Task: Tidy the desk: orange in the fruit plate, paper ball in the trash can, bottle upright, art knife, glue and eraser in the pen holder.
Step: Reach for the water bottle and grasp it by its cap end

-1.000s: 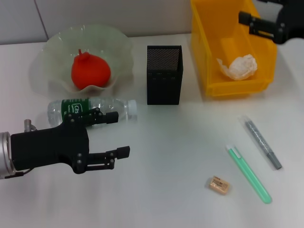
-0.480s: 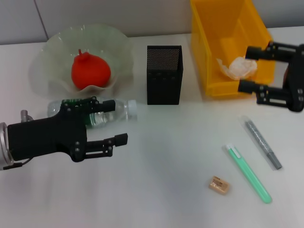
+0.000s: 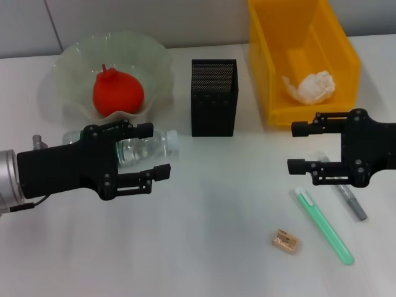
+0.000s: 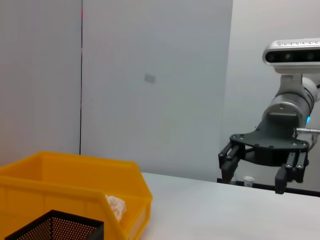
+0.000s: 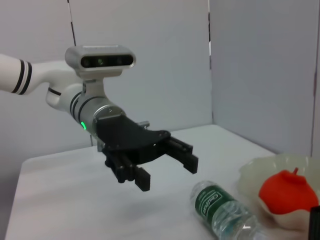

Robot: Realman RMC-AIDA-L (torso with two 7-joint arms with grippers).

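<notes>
Left hand (image 3: 154, 151) over sideways-lying bottle (image 3: 133, 147)

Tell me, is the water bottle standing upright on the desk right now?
No, the water bottle lies on its side on the desk in front of the fruit plate, partly behind the left gripper.

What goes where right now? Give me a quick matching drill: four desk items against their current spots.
Items:
1 orange
2 paper ball
3 bottle
4 eraser

Places:
A lying on its side in front of the plate
B in the yellow bin
C in the glass plate
D flat on the table beside the green knife

Pairs: 1-C, 2-B, 3-A, 4-D
</notes>
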